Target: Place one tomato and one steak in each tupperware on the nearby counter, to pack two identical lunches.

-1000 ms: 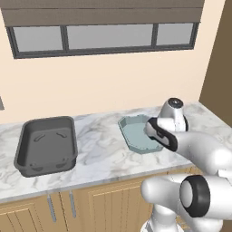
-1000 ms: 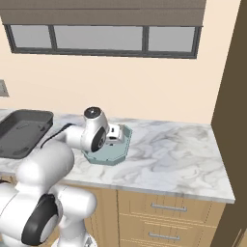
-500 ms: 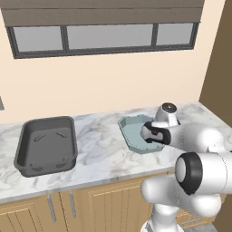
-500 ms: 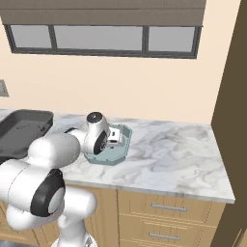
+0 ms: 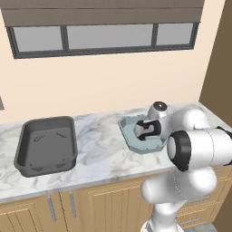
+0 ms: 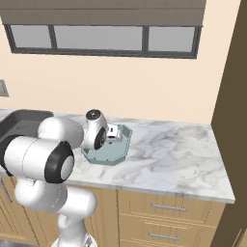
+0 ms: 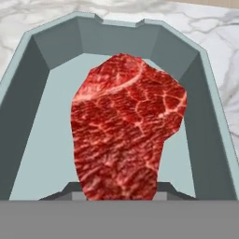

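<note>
A deep red steak (image 7: 126, 126) stands on edge in the hand view, rising from between my fingers, with my gripper (image 5: 144, 130) shut on it. It is just inside the small pale teal tupperware (image 7: 42, 60); whether it touches the floor I cannot tell. From the base views the hand sits down in that teal tupperware (image 5: 134, 146) on the marbled counter (image 5: 99, 154). The larger dark grey tupperware (image 5: 22, 149) lies to the left and looks bare inside. No tomato is in view.
The counter (image 6: 173, 154) stretches bare to the right of the teal tupperware (image 6: 123, 147), up to a tall wooden panel (image 6: 236, 120). A window (image 5: 104, 36) runs along the back wall. Wooden drawers (image 6: 164, 212) lie under the worktop.
The hand has come down and leftward from above the teal box's right rim into the box, to the steak. The arm has folded closer over the counter.
</note>
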Controlling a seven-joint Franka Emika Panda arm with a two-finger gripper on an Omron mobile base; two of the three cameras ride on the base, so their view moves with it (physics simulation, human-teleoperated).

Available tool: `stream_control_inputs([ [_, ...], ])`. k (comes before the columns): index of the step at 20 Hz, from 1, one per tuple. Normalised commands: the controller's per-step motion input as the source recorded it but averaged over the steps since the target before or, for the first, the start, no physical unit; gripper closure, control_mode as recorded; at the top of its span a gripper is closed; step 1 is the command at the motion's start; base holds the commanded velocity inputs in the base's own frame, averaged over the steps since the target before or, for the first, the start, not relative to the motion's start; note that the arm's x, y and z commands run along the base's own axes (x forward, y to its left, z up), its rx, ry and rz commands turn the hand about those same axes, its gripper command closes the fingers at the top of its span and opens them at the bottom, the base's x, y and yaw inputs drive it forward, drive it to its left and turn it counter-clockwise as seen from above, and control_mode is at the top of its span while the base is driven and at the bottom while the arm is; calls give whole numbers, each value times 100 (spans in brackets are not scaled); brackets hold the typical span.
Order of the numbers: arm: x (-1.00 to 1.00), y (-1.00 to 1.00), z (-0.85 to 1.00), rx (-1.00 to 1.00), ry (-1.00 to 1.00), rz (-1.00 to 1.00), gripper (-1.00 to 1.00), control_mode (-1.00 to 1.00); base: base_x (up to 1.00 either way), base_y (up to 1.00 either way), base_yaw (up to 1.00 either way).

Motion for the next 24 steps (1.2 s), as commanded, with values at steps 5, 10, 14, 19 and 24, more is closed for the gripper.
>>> stream_control_inputs([
  [5,39,0,-1,0,0,0,-100,-100,0,0,0],
  [10,1,0,1,0,0,0,-100,-100,0,0,0],
  [14,-43,0,24,0,-3,0,-100,-100,0,0,0],
  [19,-98,-6,58,-2,-16,2,-100,-100,0,0,0],
  [24,-91,-11,97,-5,-25,5,-100,-100,0,0,0],
])
